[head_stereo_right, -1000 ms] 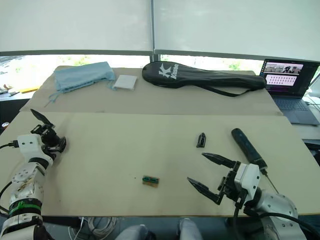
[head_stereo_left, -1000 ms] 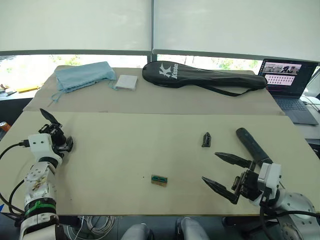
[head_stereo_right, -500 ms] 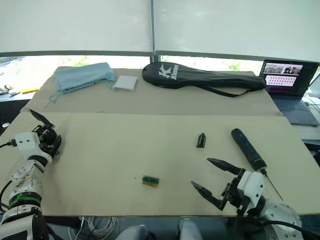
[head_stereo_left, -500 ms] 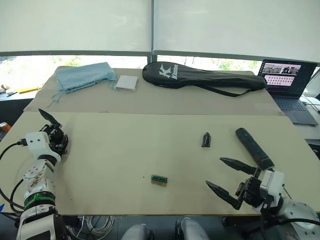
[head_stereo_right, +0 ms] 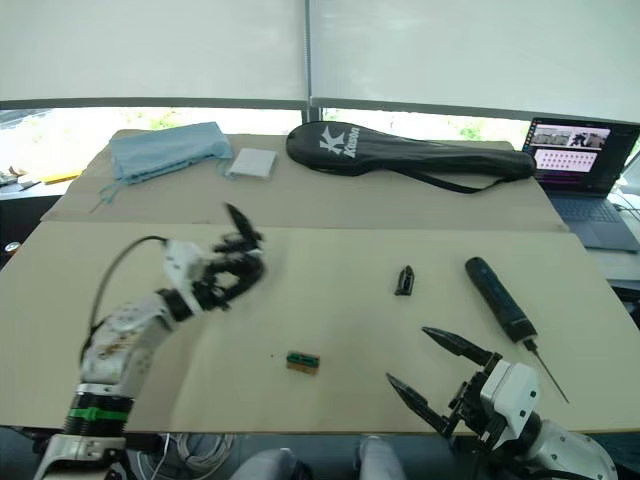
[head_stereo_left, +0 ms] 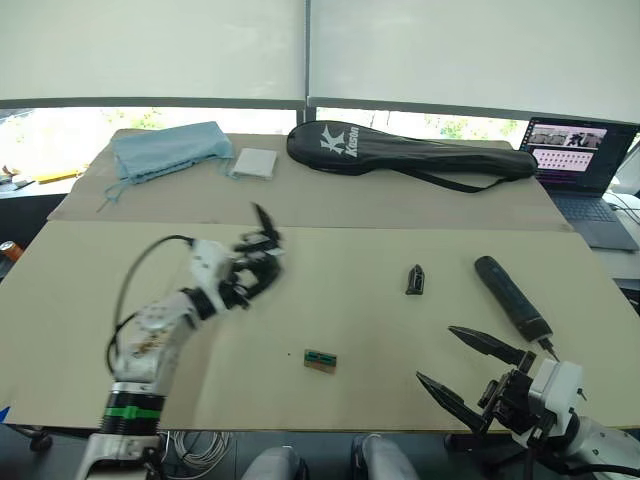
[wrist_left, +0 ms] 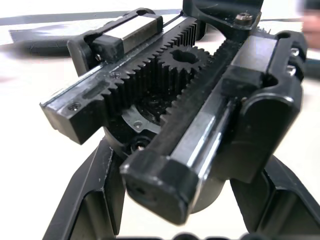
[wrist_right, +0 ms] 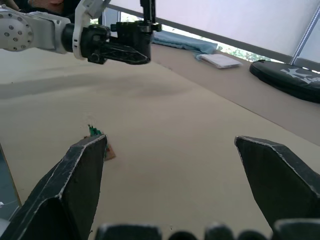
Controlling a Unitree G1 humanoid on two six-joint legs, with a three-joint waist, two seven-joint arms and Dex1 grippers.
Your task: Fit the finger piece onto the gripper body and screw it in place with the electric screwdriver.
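From the head views, the left claw point(head_stereo_left: 250, 268) is hanging over the middle-left of the counter point(head_stereo_left: 330, 290), closed around the gripper body point(head_stereo_left: 262, 252), whose pointed black finger is sticking up above it. The right claw point(head_stereo_left: 470, 372) is sitting low at the near right edge, its two black fingers spread wide and holding nothing. The finger piece point(head_stereo_left: 415, 279) is lying by itself on the counter right of centre, well apart from both claws, and the electric screwdriver point(head_stereo_left: 510, 298) is lying further right, its thin bit pointing toward the near edge. A small green-and-tan block point(head_stereo_left: 319, 359) is resting near the front edge, between the two arms. On the far counter are lying a blue cloth point(head_stereo_left: 168, 150), a white pad point(head_stereo_left: 254, 162) and a black racket bag point(head_stereo_left: 400, 155) – an open laptop point(head_stereo_left: 575, 165) is standing at the far right. In the left wrist view the gripper body point(wrist_left: 175, 115) is showing up close, with toothed racks and a central gear, clamped between the claw's fingers point(wrist_left: 95, 200). In the right wrist view the wide-open fingers point(wrist_right: 75, 185) are framing bare counter, the green-and-tan block point(wrist_right: 100, 142) just beside one fingertip – the left claw point(wrist_right: 120, 45) with the gripper body is showing beyond.
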